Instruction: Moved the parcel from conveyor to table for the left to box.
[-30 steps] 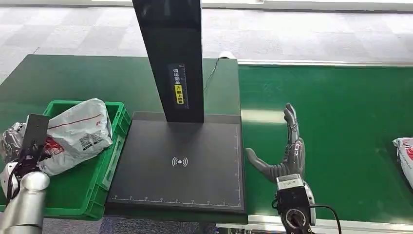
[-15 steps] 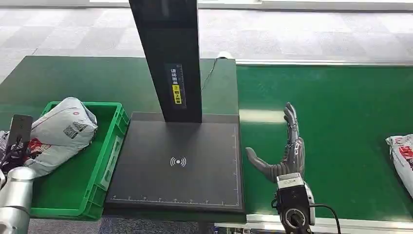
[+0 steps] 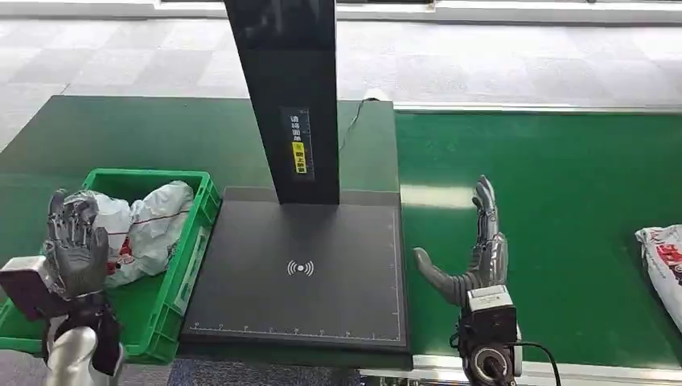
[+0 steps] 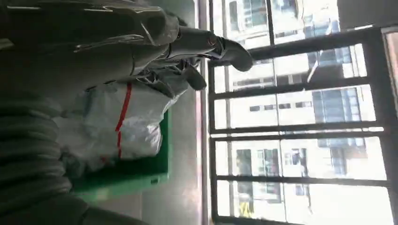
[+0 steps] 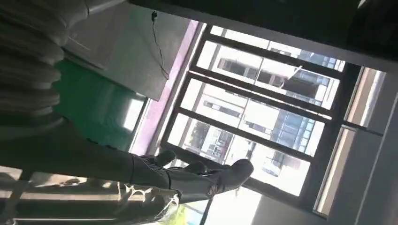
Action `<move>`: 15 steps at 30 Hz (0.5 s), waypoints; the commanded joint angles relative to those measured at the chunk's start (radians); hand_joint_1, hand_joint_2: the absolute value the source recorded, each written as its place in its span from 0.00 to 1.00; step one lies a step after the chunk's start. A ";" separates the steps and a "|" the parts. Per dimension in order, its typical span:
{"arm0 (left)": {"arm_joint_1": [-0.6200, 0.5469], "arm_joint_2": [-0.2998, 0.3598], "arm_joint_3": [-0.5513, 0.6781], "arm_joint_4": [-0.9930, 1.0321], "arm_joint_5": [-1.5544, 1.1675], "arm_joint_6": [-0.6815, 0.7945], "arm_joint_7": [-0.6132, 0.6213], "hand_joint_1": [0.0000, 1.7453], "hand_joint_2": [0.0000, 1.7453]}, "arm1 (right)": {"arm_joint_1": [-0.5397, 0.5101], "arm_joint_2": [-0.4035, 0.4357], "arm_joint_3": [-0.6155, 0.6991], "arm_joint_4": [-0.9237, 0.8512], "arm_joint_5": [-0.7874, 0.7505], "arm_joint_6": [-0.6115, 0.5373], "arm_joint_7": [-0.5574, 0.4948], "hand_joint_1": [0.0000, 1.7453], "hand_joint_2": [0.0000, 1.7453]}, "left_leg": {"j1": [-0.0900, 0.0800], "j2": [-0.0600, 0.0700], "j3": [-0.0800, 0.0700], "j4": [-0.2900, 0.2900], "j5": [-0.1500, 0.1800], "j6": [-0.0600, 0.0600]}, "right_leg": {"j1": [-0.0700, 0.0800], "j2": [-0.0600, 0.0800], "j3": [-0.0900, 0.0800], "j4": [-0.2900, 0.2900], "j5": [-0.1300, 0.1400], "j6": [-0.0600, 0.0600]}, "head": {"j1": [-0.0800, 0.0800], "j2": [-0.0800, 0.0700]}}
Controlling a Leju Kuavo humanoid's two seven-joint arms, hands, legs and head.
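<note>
- Two hands of mine are up, and neither holds anything: my left hand (image 3: 75,249) stands with its fingers (image 3: 68,211) extended and slightly apart, its palm toward my head camera.
- Just beyond those left fingertips lies the parcel (image 3: 145,231), a white plastic bag with red print, resting inside the green crate (image 3: 181,277); from the left wrist camera my fingers (image 4: 206,47) reach out over the same parcel (image 4: 117,126), and I cannot tell whether they touch it.
- That crate sits on the dark green table (image 3: 121,133), on the inner side of my left hand, its near wall beside my wrist.
- My right hand (image 3: 474,257) is spread wide, thumb out toward the middle and fingers (image 3: 485,205) pointing straight away from me, hovering above the green conveyor belt (image 3: 563,185).
- Between my two hands lies the black scanner pad (image 3: 297,273) with a wireless mark at its centre, and from its far edge rises a black post (image 3: 293,96) bearing a yellow label.
- Well out beyond the outer side of my right hand, a second white bag (image 3: 663,261) lies on the belt at the picture's edge, partly cut off.
</note>
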 commanded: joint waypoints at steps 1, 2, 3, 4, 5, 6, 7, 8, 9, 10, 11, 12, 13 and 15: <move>0.192 -0.129 -0.180 -0.234 0.046 -0.069 -0.069 0.00 0.00 | -0.003 0.047 -0.078 0.017 -0.054 0.001 -0.016 0.00 0.00 | 0.003 -0.002 -0.009 0.003 0.001 0.000 | 0.004 0.000 -0.006 -0.001 0.003 -0.001 | 0.002 0.000; 0.191 -0.126 -0.214 -0.229 0.030 -0.102 -0.083 0.00 0.00 | -0.002 0.055 -0.075 0.024 -0.082 0.025 0.009 0.00 0.00 | 0.002 -0.002 -0.008 0.003 0.001 0.000 | 0.003 -0.001 -0.006 0.000 0.002 0.000 | 0.001 0.000; 0.193 -0.135 -0.227 -0.226 0.016 -0.099 -0.087 0.00 0.00 | -0.001 0.058 -0.074 0.026 -0.082 0.023 0.009 0.00 0.00 | 0.002 -0.003 -0.011 0.003 0.002 0.000 | 0.003 -0.001 -0.008 -0.001 0.003 0.000 | 0.000 0.000; 0.194 -0.139 -0.232 -0.224 0.011 -0.095 -0.089 0.00 0.00 | -0.001 0.060 -0.072 0.027 -0.082 0.023 0.009 0.00 0.00 | 0.001 -0.002 -0.008 0.002 0.002 0.001 | 0.002 0.000 -0.006 -0.001 0.002 0.001 | 0.000 0.000; 0.194 -0.139 -0.240 -0.222 0.006 -0.098 -0.091 0.00 0.00 | -0.003 0.058 -0.069 0.029 -0.088 0.031 0.009 0.00 0.00 | 0.002 -0.002 -0.007 0.001 0.001 0.001 | 0.002 -0.001 -0.005 -0.001 0.002 0.001 | 0.000 0.000; 0.191 -0.141 -0.254 -0.217 0.003 -0.103 -0.094 0.00 0.00 | -0.010 0.055 -0.065 0.026 -0.085 0.036 0.007 0.00 0.00 | 0.002 -0.003 -0.008 0.001 0.002 0.001 | 0.003 0.000 -0.006 -0.002 0.003 0.000 | 0.000 0.000; 0.187 -0.144 -0.263 -0.212 -0.004 -0.102 -0.094 0.00 0.00 | -0.016 0.055 -0.066 0.023 -0.084 0.038 0.009 0.00 0.00 | 0.002 -0.003 -0.007 0.002 0.001 0.001 | 0.003 0.000 -0.006 -0.001 0.003 0.001 | 0.000 0.000; 0.179 -0.144 -0.273 -0.205 -0.005 -0.101 -0.093 0.00 0.00 | -0.021 0.049 -0.060 0.018 -0.103 0.068 0.016 0.00 0.00 | 0.004 -0.003 -0.009 0.002 0.002 0.001 | 0.004 0.000 -0.007 -0.002 0.003 0.000 | 0.000 0.000; 0.170 -0.145 -0.280 -0.196 -0.015 -0.096 -0.092 0.00 0.00 | -0.024 0.048 -0.063 0.013 -0.103 0.073 0.017 0.00 0.00 | 0.003 -0.003 -0.008 0.002 0.002 0.001 | 0.004 0.000 -0.006 -0.001 0.003 0.001 | 0.000 0.000; 0.161 -0.152 -0.281 -0.186 -0.066 -0.042 -0.092 0.00 0.00 | -0.022 0.043 -0.063 0.006 -0.083 0.070 0.021 0.00 1.00 | 0.004 -0.004 -0.010 0.002 0.002 0.001 | 0.005 0.000 -0.008 -0.002 0.004 0.000 | 0.000 0.000; 0.149 -0.160 -0.274 -0.183 -0.141 0.049 -0.111 0.00 0.00 | -0.018 0.038 -0.060 -0.003 -0.073 0.082 0.025 0.00 1.00 | 0.003 -0.004 -0.009 0.002 0.002 0.001 | 0.004 -0.001 -0.007 -0.001 0.003 0.001 | 0.000 0.000; 0.140 -0.160 -0.288 -0.187 -0.171 0.093 -0.123 0.00 0.00 | -0.015 0.038 -0.060 -0.011 -0.064 0.089 0.025 0.00 1.00 | 0.004 -0.004 -0.011 0.002 0.003 0.001 | 0.005 -0.001 -0.008 -0.002 0.004 0.000 | 0.000 0.000; 0.135 -0.153 -0.292 -0.195 -0.168 0.101 -0.115 0.00 0.00 | -0.014 0.040 -0.061 -0.012 -0.061 0.091 0.026 0.00 1.00 | 0.004 -0.005 -0.011 0.002 0.003 0.001 | 0.004 -0.002 -0.008 -0.001 0.003 0.001 | 0.000 0.000; 0.125 -0.142 -0.316 -0.223 -0.171 0.095 -0.142 0.00 0.00 | -0.020 0.032 -0.048 -0.009 -0.042 0.104 0.021 0.00 1.00 | 0.004 -0.005 -0.012 0.003 0.003 0.001 | 0.005 -0.001 -0.009 -0.001 0.004 0.000 | 0.000 0.000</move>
